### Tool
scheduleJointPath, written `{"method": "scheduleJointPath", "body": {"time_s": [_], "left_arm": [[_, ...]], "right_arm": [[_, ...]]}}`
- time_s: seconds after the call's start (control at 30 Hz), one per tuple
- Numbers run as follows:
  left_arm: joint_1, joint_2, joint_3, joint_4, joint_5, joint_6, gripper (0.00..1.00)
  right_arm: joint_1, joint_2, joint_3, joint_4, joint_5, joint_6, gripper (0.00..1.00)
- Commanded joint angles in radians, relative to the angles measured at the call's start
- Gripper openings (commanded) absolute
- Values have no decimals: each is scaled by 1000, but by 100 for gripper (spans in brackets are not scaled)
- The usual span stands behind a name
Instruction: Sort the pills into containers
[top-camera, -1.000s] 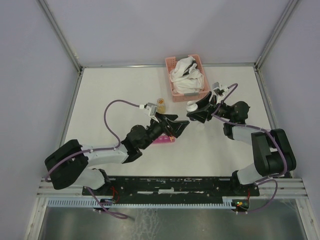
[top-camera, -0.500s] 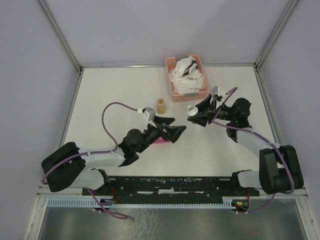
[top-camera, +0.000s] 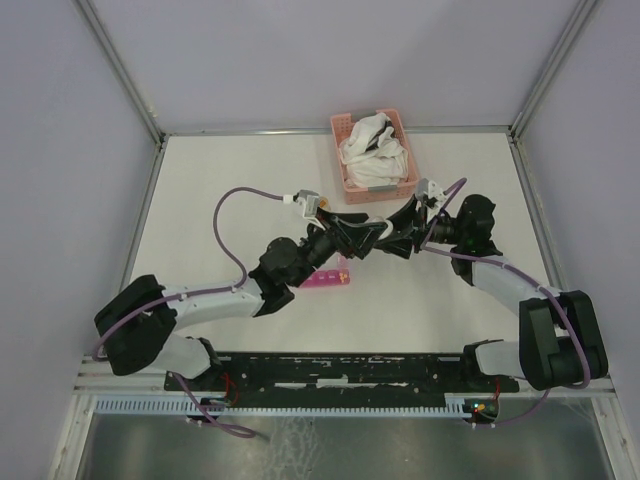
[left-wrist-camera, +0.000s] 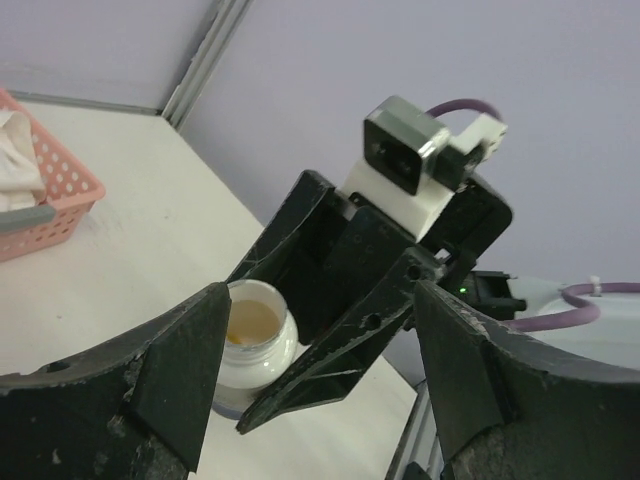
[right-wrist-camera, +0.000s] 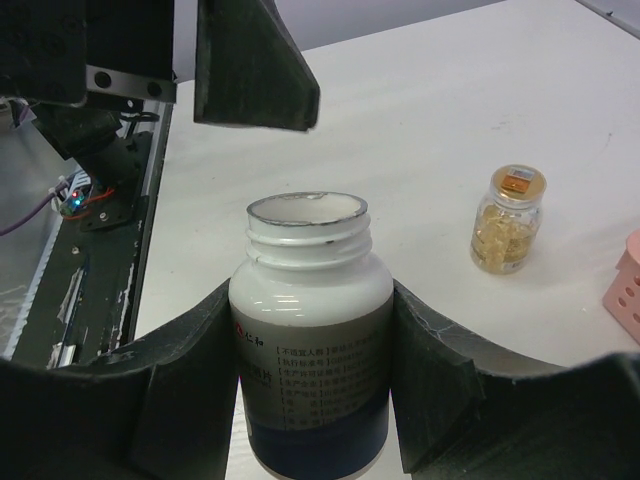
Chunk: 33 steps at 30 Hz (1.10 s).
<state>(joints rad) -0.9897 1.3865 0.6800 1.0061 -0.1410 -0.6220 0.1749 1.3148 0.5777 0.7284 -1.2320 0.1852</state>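
Pill-box strip (top-camera: 330, 278) near-side of left claw (top-camera: 368, 238), apart; claw gapes wide; right claw (right-wrist-camera: 312, 310) grips white bottle (right-wrist-camera: 305, 245)

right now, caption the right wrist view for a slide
Right fingers grip an open white bottle; a small jar of yellow pills stands on the table beyond.

White bottle (right-wrist-camera: 310, 320), magenta pill-box strip (top-camera: 327, 279), pink basket (top-camera: 339, 127).

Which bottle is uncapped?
The white bottle held in the right gripper: its threaded neck is bare and the mouth is open. The small clear vial of yellow pills has its cap on.
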Motion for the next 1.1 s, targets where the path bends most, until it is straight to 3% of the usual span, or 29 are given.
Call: {"method": "scheduleJointPath", "body": {"time_s": [0.0, 0.3, 0.73, 1.07], "left_arm": [[-2, 31, 47, -89, -51, -51, 81], [-4, 70, 126, -225, -62, -42, 81], [-3, 116, 196, -307, -24, -49, 49], [-3, 136, 231, -375, 5, -50, 59]], "right_arm": [[6, -14, 41, 12, -30, -20, 2], [12, -14, 49, -17, -30, -34, 2], [15, -15, 66, -100, -26, -87, 3], [17, -16, 77, -141, -21, -111, 4]]}}
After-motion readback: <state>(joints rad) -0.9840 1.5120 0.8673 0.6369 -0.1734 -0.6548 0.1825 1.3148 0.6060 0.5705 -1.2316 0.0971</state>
